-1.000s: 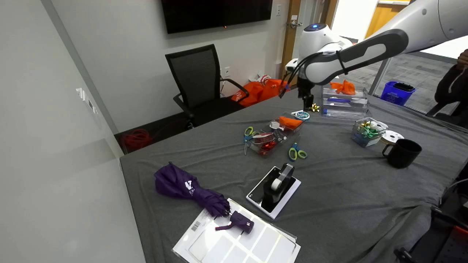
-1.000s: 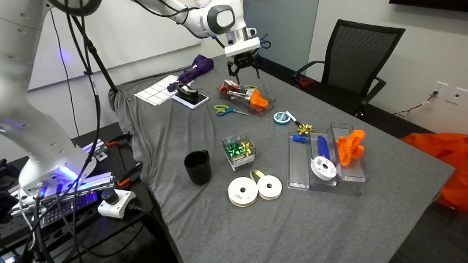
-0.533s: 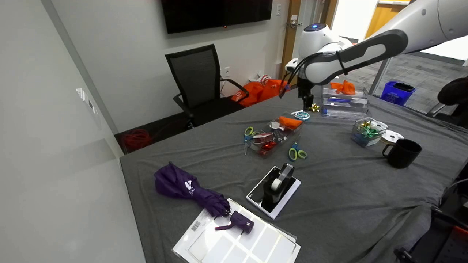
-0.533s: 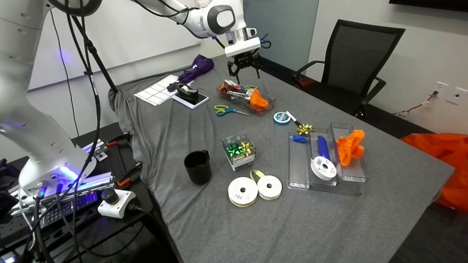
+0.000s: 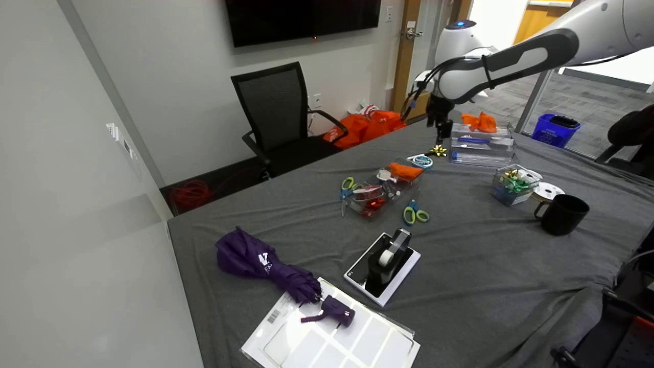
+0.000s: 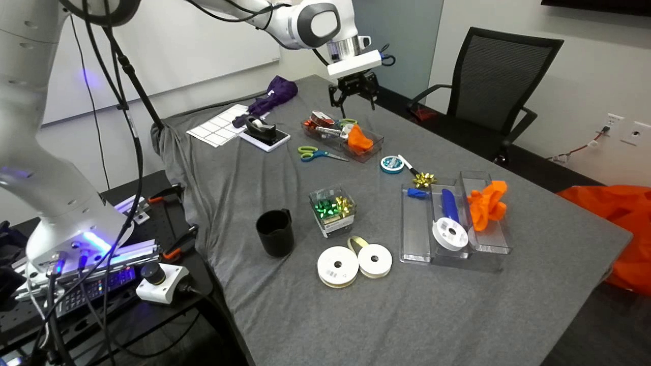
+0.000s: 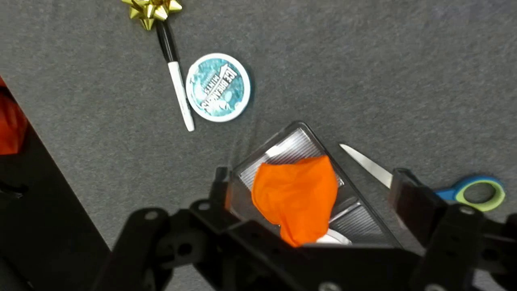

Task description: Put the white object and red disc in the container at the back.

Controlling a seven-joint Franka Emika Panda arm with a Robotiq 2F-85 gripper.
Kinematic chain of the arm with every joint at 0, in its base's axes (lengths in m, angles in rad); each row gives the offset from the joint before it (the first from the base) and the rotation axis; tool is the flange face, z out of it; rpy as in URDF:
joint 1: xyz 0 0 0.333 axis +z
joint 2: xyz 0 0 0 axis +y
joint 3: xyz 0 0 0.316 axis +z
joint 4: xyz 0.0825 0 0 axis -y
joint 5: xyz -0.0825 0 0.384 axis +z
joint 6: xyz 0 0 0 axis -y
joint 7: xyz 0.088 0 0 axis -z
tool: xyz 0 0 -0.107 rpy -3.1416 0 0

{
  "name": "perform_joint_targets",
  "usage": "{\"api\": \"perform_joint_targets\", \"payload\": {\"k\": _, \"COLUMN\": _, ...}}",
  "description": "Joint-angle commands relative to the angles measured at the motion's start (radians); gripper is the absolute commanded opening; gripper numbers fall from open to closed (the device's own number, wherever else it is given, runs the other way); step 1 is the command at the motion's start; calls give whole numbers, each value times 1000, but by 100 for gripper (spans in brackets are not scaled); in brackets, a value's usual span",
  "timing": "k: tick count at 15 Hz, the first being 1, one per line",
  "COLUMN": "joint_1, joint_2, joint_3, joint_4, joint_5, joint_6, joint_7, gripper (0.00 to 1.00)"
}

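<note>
The red disc (image 5: pixel 369 192), a ribbon spool, sits in one end of the low clear container (image 5: pixel 351 205); it also shows in an exterior view (image 6: pixel 322 118). A white object (image 5: pixel 384 175) lies in the same container (image 6: pixel 375 151), beside an orange cloth (image 6: pixel 359 139). In the wrist view the cloth (image 7: pixel 297 198) partly covers the white object (image 7: pixel 334 237), and the red disc is out of view. My gripper (image 7: pixel 313 176) is open and empty, with the container beneath its jaws. In both exterior views the gripper (image 5: pixel 441 137) (image 6: pixel 358 111) hangs in the air, above the table.
A clear three-part organizer (image 6: pixel 416 246) holds a white spool and an orange cloth. A box of bows (image 6: pixel 330 218), black mug (image 6: pixel 274 239), white spools (image 6: pixel 337 267), scissors (image 6: pixel 318 153), mint tin (image 7: pixel 218 87), marker (image 7: pixel 177 89) and tape dispenser (image 5: pixel 388 258) stand around.
In the last half second my open gripper has moved to the right in both exterior views, and slightly up. The table's things have not moved. A person in the background has shifted.
</note>
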Motion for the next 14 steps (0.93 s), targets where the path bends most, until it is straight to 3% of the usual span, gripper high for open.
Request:
{"api": "perform_joint_targets", "payload": {"k": 1, "joint_1": -85, "joint_2": 29, "joint_3": 30, "joint_4": 87, "joint_5": 89, "joint_6": -65, "joint_7": -165, "gripper": 100}}
{"api": "perform_joint_targets", "payload": {"k": 7, "joint_1": -142, "joint_2": 45, "joint_3": 13, "joint_4": 145, "joint_5": 148, "joint_6": -170, "joint_7": -360, "gripper": 100}}
{"api": "perform_joint_targets", "payload": {"k": 14, "joint_1": -171, "joint_2": 65, "joint_3": 8, "joint_4": 166, "joint_5": 173, "joint_6": -148, "joint_7": -476, "gripper": 100}}
